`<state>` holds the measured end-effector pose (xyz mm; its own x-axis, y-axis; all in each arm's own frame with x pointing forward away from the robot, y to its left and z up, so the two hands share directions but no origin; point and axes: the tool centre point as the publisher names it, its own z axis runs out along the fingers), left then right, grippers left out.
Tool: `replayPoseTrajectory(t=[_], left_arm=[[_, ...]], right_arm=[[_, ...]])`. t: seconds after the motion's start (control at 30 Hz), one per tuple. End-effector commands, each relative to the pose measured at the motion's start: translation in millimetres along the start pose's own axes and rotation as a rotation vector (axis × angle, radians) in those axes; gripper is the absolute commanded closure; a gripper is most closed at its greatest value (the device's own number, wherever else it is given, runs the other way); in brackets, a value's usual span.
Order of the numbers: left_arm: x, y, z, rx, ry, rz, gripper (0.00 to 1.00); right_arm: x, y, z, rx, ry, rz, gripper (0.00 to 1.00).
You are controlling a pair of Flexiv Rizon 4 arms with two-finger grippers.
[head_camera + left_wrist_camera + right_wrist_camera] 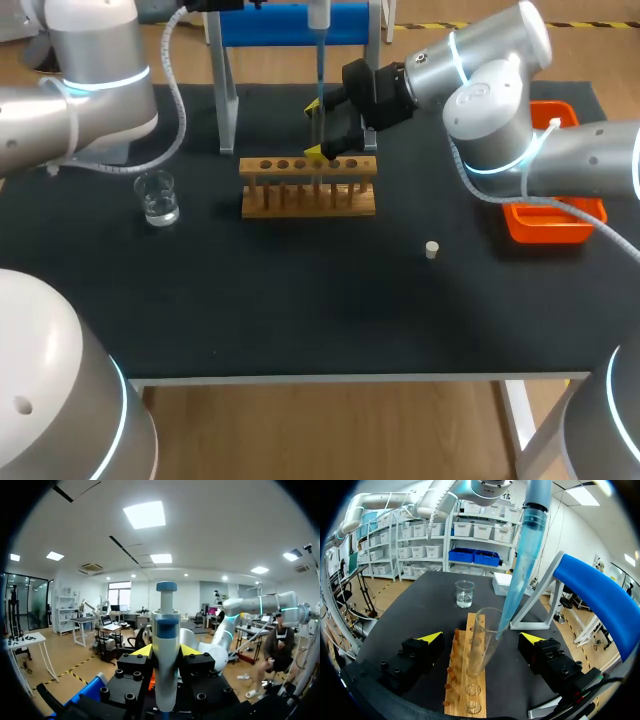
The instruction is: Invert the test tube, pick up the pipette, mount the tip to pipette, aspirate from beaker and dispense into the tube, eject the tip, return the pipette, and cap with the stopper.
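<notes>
- Tabletop of black cloth carries everything listed here.
- Silver-grey left arm comes in from the left. The matching right arm reaches in from the right to the back of the rack.
- Blue-and-white metal stand is at the table's far edge, behind the rack.
- Light-brown wooden rack with a row of holes stands mid-table.
- Shallow orange plastic tray lies near the right edge, partly under the right arm.
- Right gripper has its fingers spread wide, one on each side of the test tube, neither touching it.
- Left gripper has its fingers clamped from both sides on the pipette's body.
- White pipette with blue plunger cap is held upright above the rack.
- Long translucent blue tip is mounted on the pipette, with its end inside the tube's mouth.
- Small clear glass beaker holds a little clear liquid. It stands left of the rack, well apart from it.
- Clear glass test tube stands mouth up in one of the rack's holes.
- Small off-white stopper lies on the cloth, in front of and to the right of the rack.
</notes>
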<state>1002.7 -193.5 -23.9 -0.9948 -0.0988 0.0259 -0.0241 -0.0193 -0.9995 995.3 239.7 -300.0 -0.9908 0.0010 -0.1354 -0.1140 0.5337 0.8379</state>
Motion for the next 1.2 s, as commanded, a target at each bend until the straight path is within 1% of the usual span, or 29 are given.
replayPoseTrajectory(t=[0.03, 0.33, 0.73, 0.9, 1.13, 1.2], left_arm=[[-2.7, 0.3, 0.9, -0.005, 0.013, -0.004, 1.0], [3.4, 8.4, -0.8, -0.013, 0.01, -0.026, 1.0], [6.0, 11.6, -5.0, -0.03, -0.003, -0.018, 1.0], [6.1, 12.3, -4.8, -0.049, 0.005, 0.019, 1.0], [7.9, 14.4, -3.3, -0.022, 0.042, 0.074, 1.0], [8.3, 15.6, -3.3, -0.022, 0.041, 0.071, 1.0]], right_arm=[[-0.3, 0.1, -0.8, 0.002, 0.002, 0.001, 0.0], [-0.3, 0.1, -0.8, 0.002, 0.002, 0.001, 0.0], [-0.3, 0.1, -0.8, 0.002, 0.002, 0.001, 0.0], [-0.3, 0.1, -0.8, 0.002, 0.002, 0.001, 0.0], [-0.3, 0.1, -0.8, 0.002, 0.002, 0.001, 0.0], [-0.3, 0.1, -0.8, 0.002, 0.002, 0.001, 0.0]])
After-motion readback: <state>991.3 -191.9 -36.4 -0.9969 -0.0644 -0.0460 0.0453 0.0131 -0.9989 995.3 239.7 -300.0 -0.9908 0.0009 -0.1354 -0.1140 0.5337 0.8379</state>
